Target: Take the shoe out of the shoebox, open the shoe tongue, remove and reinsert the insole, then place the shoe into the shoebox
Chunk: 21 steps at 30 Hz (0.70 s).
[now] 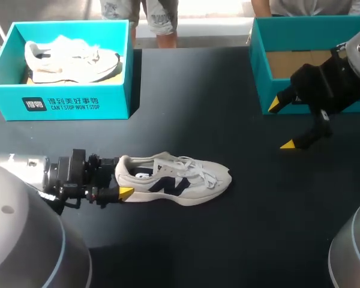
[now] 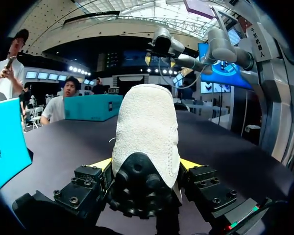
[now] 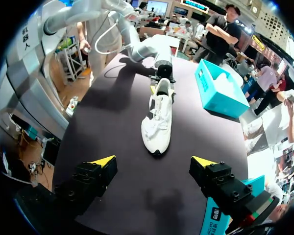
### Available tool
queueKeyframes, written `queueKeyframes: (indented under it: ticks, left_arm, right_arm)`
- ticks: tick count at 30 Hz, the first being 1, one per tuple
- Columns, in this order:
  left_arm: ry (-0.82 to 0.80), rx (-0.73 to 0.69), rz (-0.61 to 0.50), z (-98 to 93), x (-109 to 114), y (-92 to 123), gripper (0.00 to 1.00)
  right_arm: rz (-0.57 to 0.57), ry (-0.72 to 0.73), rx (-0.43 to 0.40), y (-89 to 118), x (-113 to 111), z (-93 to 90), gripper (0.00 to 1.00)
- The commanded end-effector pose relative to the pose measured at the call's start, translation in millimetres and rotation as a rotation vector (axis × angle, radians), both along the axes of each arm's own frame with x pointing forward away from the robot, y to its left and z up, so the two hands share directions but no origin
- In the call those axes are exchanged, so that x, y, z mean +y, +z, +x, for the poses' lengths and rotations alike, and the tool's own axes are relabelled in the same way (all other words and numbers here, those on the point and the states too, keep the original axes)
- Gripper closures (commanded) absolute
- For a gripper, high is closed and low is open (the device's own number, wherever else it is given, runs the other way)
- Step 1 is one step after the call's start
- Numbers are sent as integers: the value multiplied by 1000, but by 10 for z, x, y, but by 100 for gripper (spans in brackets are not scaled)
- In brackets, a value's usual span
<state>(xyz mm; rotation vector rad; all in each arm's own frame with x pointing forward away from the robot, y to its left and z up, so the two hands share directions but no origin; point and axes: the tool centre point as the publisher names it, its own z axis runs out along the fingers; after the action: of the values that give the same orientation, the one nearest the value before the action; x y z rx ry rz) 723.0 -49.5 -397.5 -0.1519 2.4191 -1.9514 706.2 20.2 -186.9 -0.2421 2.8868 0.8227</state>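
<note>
A white sneaker (image 1: 174, 180) with a dark side logo lies on its sole on the dark table, toe pointing right. My left gripper (image 1: 121, 178) is at its heel. In the left wrist view the heel (image 2: 147, 127) fills the space between the yellow-tipped fingers (image 2: 104, 164), which press it from both sides. My right gripper (image 1: 282, 125) hangs open and empty above the table in front of the empty teal shoebox (image 1: 261, 66). From the right wrist view the sneaker (image 3: 157, 117) lies ahead of the open gripper (image 3: 153, 161).
A second teal shoebox (image 1: 60, 105) at the back left holds another white sneaker (image 1: 72, 60). The right box shows a bare cardboard floor. Dark table surface lies between the two boxes and in front of the shoe.
</note>
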Motion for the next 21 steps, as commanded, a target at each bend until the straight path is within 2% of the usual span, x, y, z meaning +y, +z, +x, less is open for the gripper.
queueKeyframes:
  ticks: [1,8,21]
  left_arm:
    - [18,-8,-3,27,-119,-1,100]
    - [61,-28,-6,-12,-139,7,100]
    - [44,11,-6,62,-132,-75,100]
  right_arm:
    - [-2,1,2,-7,6,13,0]
    - [-2,1,2,-7,6,13,0]
    - [-2,1,2,-7,6,13,0]
